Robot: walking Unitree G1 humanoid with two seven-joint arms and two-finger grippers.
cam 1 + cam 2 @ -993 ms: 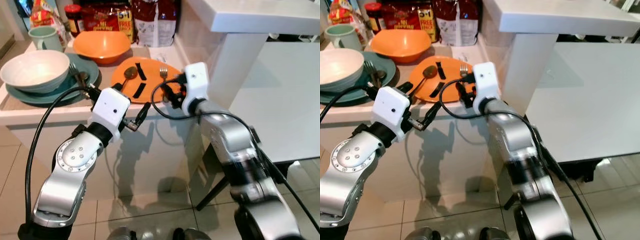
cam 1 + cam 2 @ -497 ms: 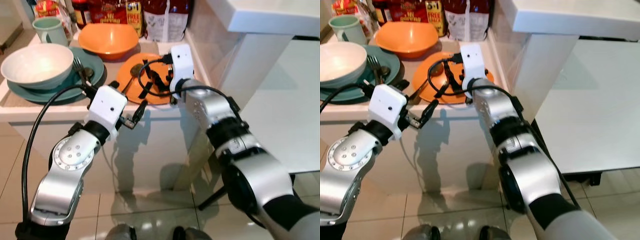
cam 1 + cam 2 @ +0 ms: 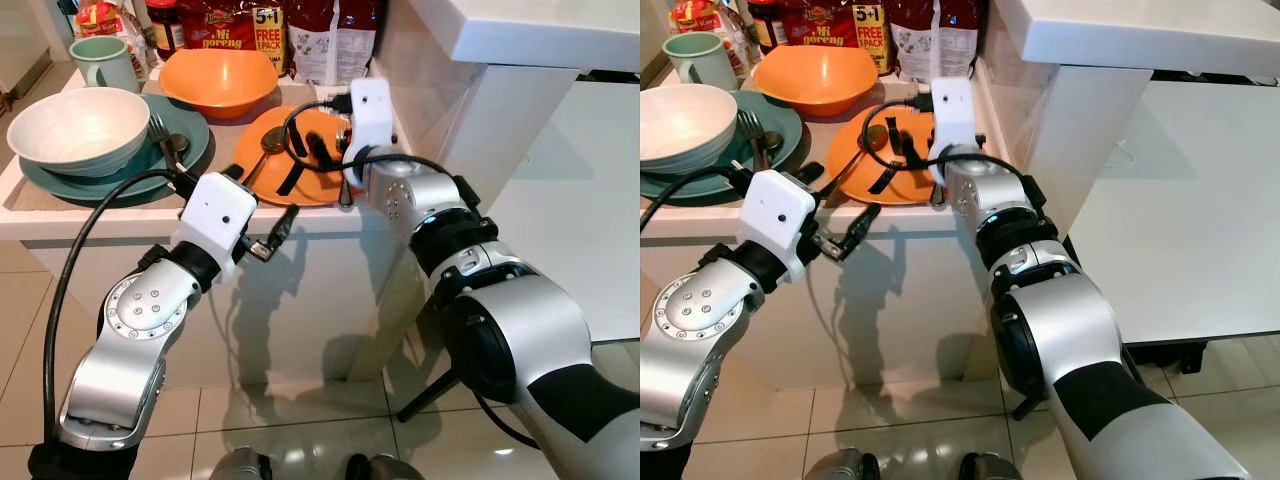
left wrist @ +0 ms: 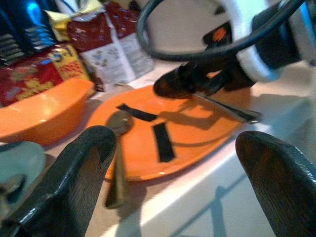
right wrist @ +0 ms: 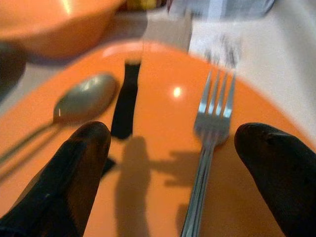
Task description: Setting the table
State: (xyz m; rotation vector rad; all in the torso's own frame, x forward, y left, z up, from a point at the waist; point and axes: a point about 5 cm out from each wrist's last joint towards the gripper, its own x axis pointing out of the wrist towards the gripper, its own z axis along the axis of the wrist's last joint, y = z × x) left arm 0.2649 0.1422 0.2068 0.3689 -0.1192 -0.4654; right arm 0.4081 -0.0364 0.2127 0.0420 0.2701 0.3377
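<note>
Hovering over the flat orange plate (image 3: pixel 300 160) on the white bench (image 3: pixel 120 215): right hand (image 5: pixel 170 163), black fingers (image 5: pixel 74 168) spread wide and empty, straddling a silver metal fork (image 5: pixel 210 123) lying on the plate's right part. Resting beside it on the plate's other side: a dull metal spoon (image 5: pixel 81 101), two black strips between them. Waiting just off the bench's front edge: left hand (image 4: pixel 173 197), fingers (image 4: pixel 74 182) parted wide, gripping nothing, pointing toward the same plate. Sitting further left on the bench: a white ceramic bowl (image 3: pixel 78 128) on a round teal plate (image 3: pixel 190 140), with a second fork (image 3: pixel 160 135) leaning at its rim. Standing behind: a deep orange bowl (image 3: pixel 220 80), a pale green mug (image 3: pixel 100 60), red food packets (image 3: pixel 225 20).
</note>
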